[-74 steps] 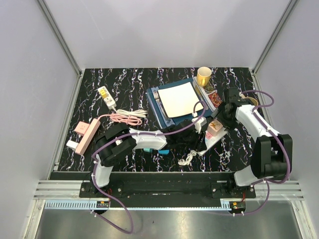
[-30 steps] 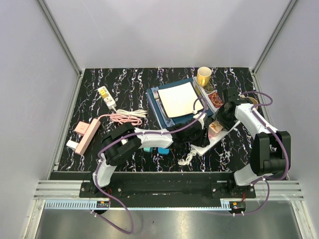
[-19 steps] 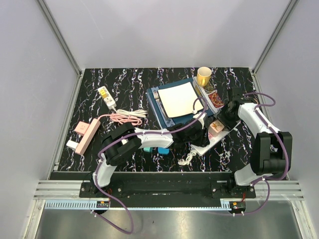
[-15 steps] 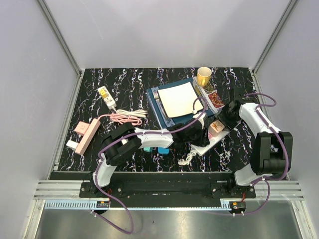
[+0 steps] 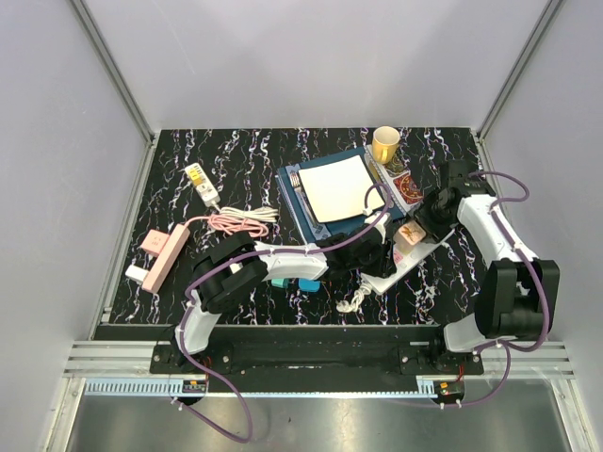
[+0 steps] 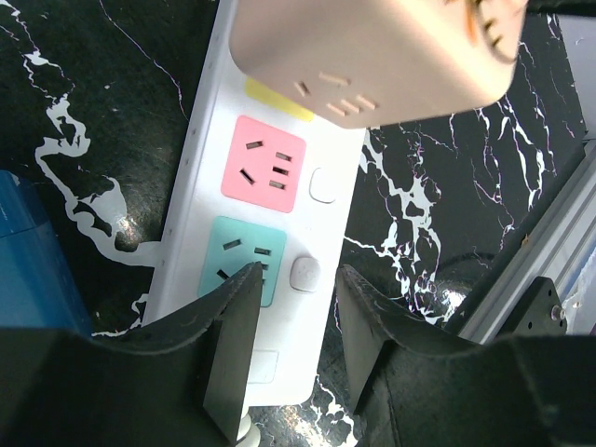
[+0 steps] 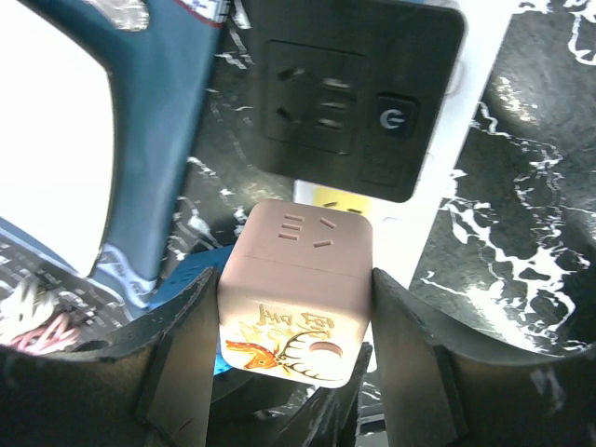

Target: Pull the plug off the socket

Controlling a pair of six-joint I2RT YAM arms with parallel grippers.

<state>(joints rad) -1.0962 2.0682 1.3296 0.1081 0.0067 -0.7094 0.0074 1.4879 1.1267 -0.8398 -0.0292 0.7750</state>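
Note:
The plug (image 7: 303,279) is a pink cube adapter with a deer picture, and my right gripper (image 7: 296,289) is shut on its two sides. The plug (image 5: 409,233) hangs just above the yellow outlet (image 7: 340,200) of the socket (image 6: 328,233), a white power strip with pink and teal outlets. My left gripper (image 6: 296,279) is part shut on the strip's cable end. Its left finger (image 6: 233,326) lies over the teal outlet, and its right finger (image 6: 368,326) sits at the strip's right edge. In the top view the socket (image 5: 419,256) lies slanted between both arms.
A stack of blue books with a white sheet (image 5: 330,188) lies behind the strip, with a yellow cup (image 5: 385,143) beyond it. A pink power strip (image 5: 165,252), a small white one (image 5: 201,182) and a coiled pink cable (image 5: 240,223) are at the left. A knotted white cable (image 5: 355,299) lies near the front.
My left arm has reached in onto the strip. My right gripper has drawn up with the plug in it.

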